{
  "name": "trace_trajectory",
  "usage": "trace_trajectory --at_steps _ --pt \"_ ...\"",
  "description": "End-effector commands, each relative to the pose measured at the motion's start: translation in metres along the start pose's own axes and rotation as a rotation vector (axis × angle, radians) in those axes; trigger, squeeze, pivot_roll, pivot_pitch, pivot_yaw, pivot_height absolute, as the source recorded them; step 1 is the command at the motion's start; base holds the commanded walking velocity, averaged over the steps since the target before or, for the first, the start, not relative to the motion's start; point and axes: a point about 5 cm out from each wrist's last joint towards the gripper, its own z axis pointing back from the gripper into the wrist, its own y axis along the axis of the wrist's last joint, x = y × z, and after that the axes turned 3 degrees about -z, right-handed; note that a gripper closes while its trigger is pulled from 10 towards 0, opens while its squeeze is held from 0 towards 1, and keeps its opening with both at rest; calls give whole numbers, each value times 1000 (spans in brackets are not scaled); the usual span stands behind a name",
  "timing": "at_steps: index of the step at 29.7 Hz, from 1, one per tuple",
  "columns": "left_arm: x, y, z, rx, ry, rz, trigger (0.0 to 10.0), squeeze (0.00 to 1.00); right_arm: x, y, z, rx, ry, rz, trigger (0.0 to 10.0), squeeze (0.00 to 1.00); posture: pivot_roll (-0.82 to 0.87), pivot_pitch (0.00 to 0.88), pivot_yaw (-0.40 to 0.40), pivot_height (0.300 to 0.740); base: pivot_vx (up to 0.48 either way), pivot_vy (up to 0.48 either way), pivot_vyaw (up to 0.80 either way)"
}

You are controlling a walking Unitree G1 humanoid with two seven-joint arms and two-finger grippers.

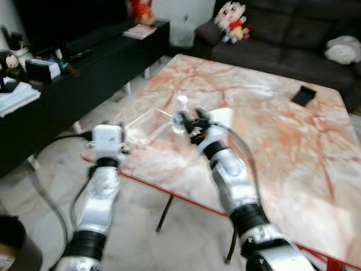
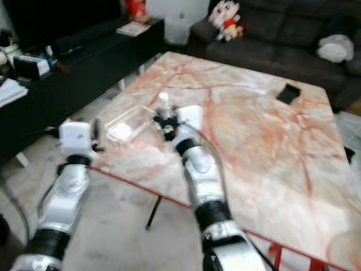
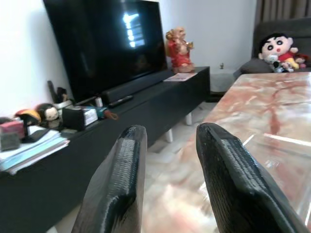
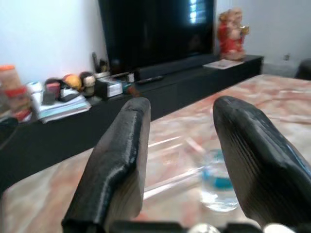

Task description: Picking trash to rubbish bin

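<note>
Reaching over the near part of the marble table (image 1: 293, 147) with the right pincer (image 4: 182, 160), fingers spread wide apart and gripping nothing. Standing upright on the table just beyond those fingers: a small clear plastic bottle (image 1: 179, 114) with a blue label and white cap, showing between the two fingers in the right wrist view. Lying just beside the bottle, toward the table's left edge: a clear plastic container (image 2: 128, 124). Hovering at the table's left edge: the left pincer (image 3: 167, 174), fingers parted and likewise gripping nothing. Resting farther back on the table: a dark flat object (image 1: 304, 95), well apart from the bottle. Sitting on the dark sofa behind: a plush doll (image 1: 232, 21).
</note>
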Motion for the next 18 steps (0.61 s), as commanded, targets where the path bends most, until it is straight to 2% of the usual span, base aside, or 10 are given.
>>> trace_trajectory --at_steps 1,9,10,11,12,14,15,18 --pt "14 8 0 24 -37 14 10000 0 11 3 3 8 -35 -1 10000 0 53 50 -84 740 431 0 0" --pt "11 16 -4 51 -27 11 10000 0 9 7 0 12 -22 -5 10000 0 56 67 -86 740 434 0 0" --pt "11 17 -4 55 -26 12 10000 0 9 7 0 12 -19 -6 10000 75 56 67 -86 740 435 0 0" --pt "11 18 -4 65 -26 11 10000 0 9 7 0 12 -18 -7 10000 584 58 72 -88 740 0 0 0" --pt "11 19 -4 73 -28 10 10000 0 9 7 0 11 -17 -7 10000 800 57 76 -88 740 0 0 0" --pt "11 21 -4 88 -31 15 10000 0 9 7 0 10 -17 -9 10000 816 57 76 -88 740 0 0 0" --pt "12 22 -3 94 -33 19 10000 0 9 7 0 10 -15 -13 10000 1000 56 79 -90 740 0 0 0" --pt "12 25 -3 103 -31 18 10000 0 9 8 0 11 -13 -13 10000 1000 56 86 -92 740 0 0 0"
